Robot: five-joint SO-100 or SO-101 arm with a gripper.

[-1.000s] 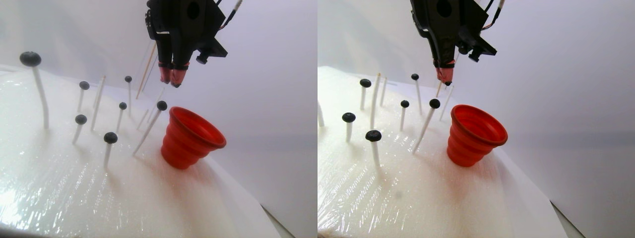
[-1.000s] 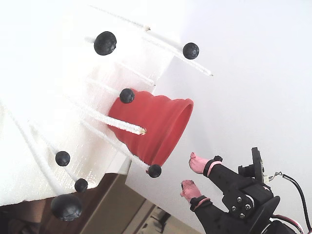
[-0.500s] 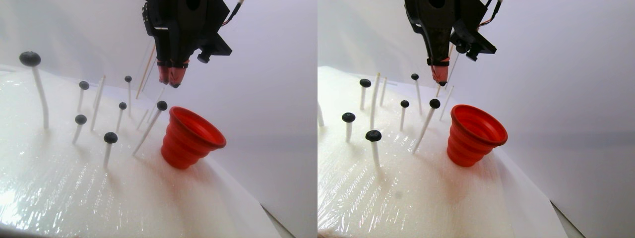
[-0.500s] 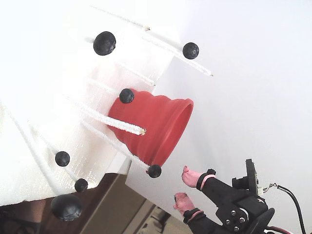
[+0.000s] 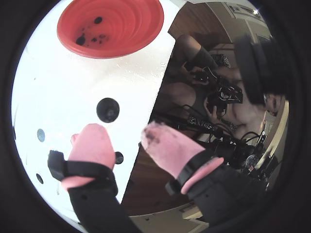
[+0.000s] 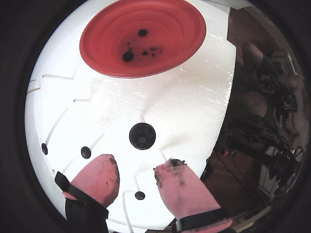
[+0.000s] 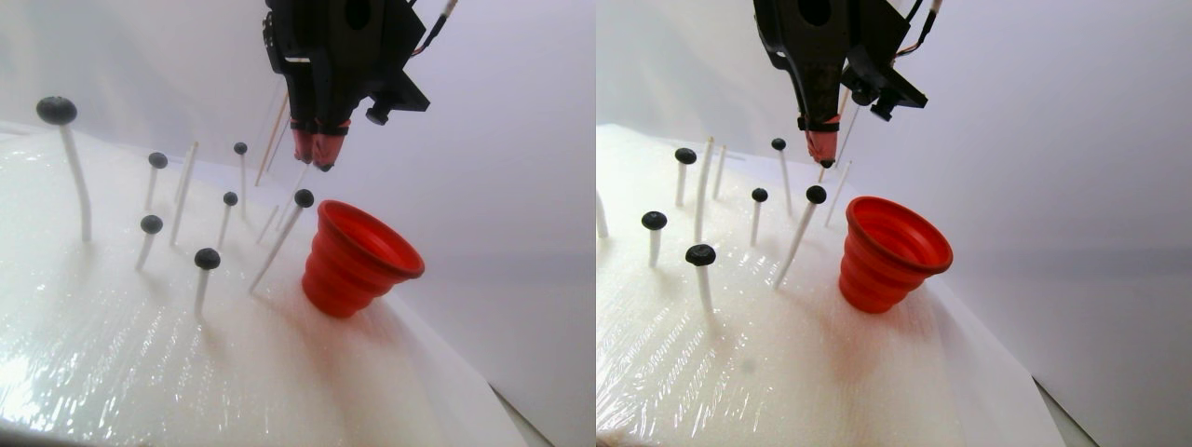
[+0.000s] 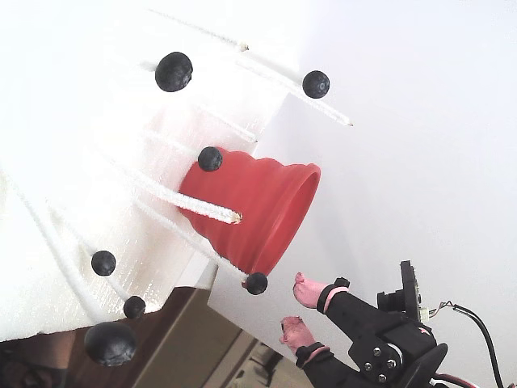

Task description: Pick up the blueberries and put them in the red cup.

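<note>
Pincer [image 6: 138,170] spread apart, pink fingertips [image 5: 92,141] empty, touching nothing, hanging above a blueberry [image 6: 142,135] on a white stick. More blueberries [image 7: 207,259] sit on sticks stuck in the white foam block [image 7: 112,354]. Red cup [image 7: 358,259] stands on the foam near its edge, dark stains inside [image 6: 128,56].

Base: a white foam block [image 7: 140,372] wrapped in shiny plastic.
On it: the red cup [image 7: 358,261].
Stuck in it: thin white sticks [image 7: 275,247].
</note>
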